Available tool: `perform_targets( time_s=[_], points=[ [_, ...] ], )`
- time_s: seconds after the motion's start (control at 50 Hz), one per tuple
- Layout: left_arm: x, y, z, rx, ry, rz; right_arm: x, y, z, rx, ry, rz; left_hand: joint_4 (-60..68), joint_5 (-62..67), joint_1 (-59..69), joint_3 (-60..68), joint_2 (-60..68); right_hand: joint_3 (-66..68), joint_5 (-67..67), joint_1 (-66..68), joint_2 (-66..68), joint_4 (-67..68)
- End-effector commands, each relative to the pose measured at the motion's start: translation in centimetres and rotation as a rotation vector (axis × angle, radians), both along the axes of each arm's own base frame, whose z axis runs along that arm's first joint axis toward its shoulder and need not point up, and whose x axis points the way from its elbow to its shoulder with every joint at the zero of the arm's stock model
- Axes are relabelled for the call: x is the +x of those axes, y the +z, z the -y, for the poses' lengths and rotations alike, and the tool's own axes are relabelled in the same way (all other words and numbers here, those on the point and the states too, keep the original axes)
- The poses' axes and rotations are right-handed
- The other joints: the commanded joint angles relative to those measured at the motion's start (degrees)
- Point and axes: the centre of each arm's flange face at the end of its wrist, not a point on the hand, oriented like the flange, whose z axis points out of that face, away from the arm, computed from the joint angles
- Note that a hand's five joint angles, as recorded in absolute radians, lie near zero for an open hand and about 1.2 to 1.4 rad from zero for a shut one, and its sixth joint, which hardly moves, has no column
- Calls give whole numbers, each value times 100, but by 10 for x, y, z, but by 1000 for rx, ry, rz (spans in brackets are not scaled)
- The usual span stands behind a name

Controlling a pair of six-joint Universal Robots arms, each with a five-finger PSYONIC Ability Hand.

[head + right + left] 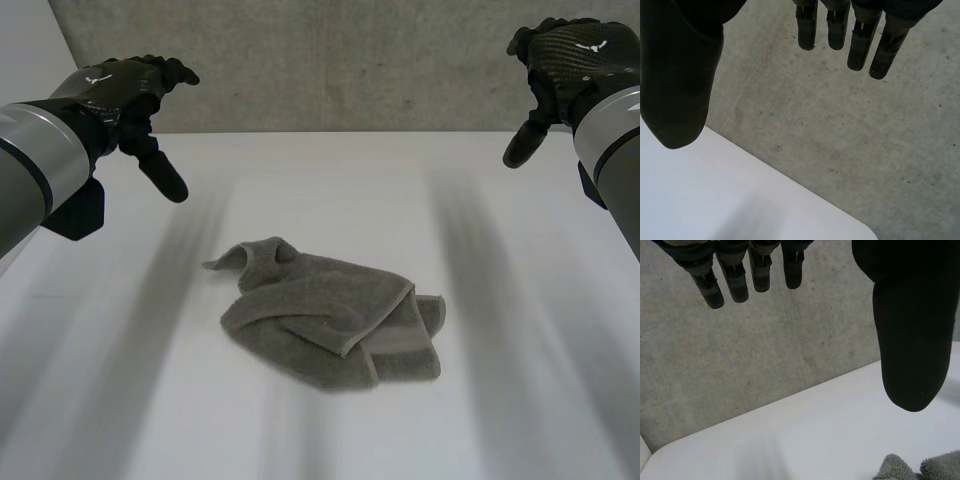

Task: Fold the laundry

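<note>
Well clear of left robot hand [125, 90], right robot hand [570, 55]: crumpled towel [320, 320]

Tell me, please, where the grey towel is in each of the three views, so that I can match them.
Head view: the grey towel lies crumpled in the middle of the table.
Left wrist view: a bit of the towel lies on the table beyond the thumb tip of the left hand.
Right wrist view: the right hand hangs over bare table.
Shared landmark: the table's edge against the grey concrete wall.
</note>
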Motion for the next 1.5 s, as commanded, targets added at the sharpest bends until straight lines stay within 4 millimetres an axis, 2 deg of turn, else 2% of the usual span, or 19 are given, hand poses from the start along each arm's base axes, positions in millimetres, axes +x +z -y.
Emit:
perform_targets(
  time_s=[0.02, 0.28, 0.36, 0.5, 0.54, 0.72, 0.86, 1.0, 1.04, 1.08, 1.1, 1.12, 1.14, 1.2, 1.26, 1.3, 1.36, 1.4, 1.5],
  points=[
    [0, 1, 0, -3, 1, -1, -2, 0, 2, -1, -14, 0, 59, -86, 47, 44, 53, -388, -342, -347, -406, -459],
    [-2, -2, 2, -4, -10, 1, 14, -6, -7, -1, 135, -72, 59, -86, 47, 44, 53, -388, -342, -347, -406, -459],
    [-7, -10, 9, -15, -24, -5, 28, -30, -19, 52, 293, -234, 59, -86, 47, 44, 53, -388, -342, -347, -406, -459],
    [-23, -53, 37, -60, -79, 40, 61, -63, -64, 112, 537, -391, 227, 82, 215, 212, 221, -388, -342, -347, -406, -459],
    [-27, -64, 41, -60, -101, 80, 75, -86, -76, 168, 609, -410, 244, 99, 232, 229, 238, -388, -342, -347, -406, -459],
    [-35, -133, 51, -19, -212, 383, 103, -140, -83, 288, 675, -340, 278, 133, 266, 262, 272, -388, -342, -347, -406, -459],
    [-36, -157, 50, 5, -252, 456, 113, -178, -78, 388, 642, -167, 328, 184, 316, 313, 322, -388, -342, -347, -406, -459],
    [-41, -171, 42, 41, -339, 442, 115, -193, -78, 417, 628, -170, 1000, 855, 987, 984, 993, 810, 856, 851, 792, 739],
    [-42, -174, 40, 50, -355, 440, 115, -193, -76, 412, 611, -172, 1301, 1156, 1289, 1285, 1295, 1336, 1382, 1377, 1318, 1265],
    [-42, -177, 39, 58, -362, 438, 112, -189, -71, 392, 561, -176, 1854, 1709, 1841, 1838, 1847, 3092, 3138, 3132, 3073, 3021],
    [-42, -179, 39, 61, -363, 436, 112, -189, -71, 392, 561, -176, 3091, 2947, 3079, 3076, 3085, 3102, 3148, 3143, 3084, 3031],
    [-42, -179, 39, 61, -363, 436, 109, -186, -67, 378, 530, -178, 3104, 2959, 3091, 3088, 3097, 4668, 4714, 4708, 4649, 4597],
    [-43, -177, 41, 51, -358, 429, 107, -181, -64, 359, 505, -172, 4669, 4524, 4657, 4654, 4663, 6032, 6078, 6073, 6014, 5961],
    [-44, -170, 47, -4, -334, 413, 106, -170, -62, 327, 486, -160, 6976, 6831, 6963, 6960, 6969, 6612, 6658, 6653, 6594, 6541],
    [-44, -154, 56, -93, -280, 382, 102, -140, -60, 243, 462, -130, 6987, 6843, 6975, 6972, 6981, 6612, 6658, 6653, 6594, 6541],
    [-40, -143, 62, -138, -231, 364, 86, -110, -42, 171, 412, -94, 6987, 6843, 6975, 6972, 6981, 6612, 6658, 6653, 6594, 6541],
    [-31, -119, 71, -205, -118, 331, 75, -92, -33, 129, 378, -75, 6987, 6843, 6975, 6972, 6981, 6612, 6658, 6653, 6594, 6541],
    [-24, -107, 75, -231, -58, 322, 56, -55, -22, 32, 332, -60, 6987, 6843, 6975, 6972, 6981, 6612, 6658, 6653, 6594, 6541],
    [2, -65, 79, -313, 89, 295, 27, -22, -3, -55, 264, -122, 6987, 6843, 6975, 6972, 6981, 6612, 6658, 6653, 6594, 6541]
  ],
)
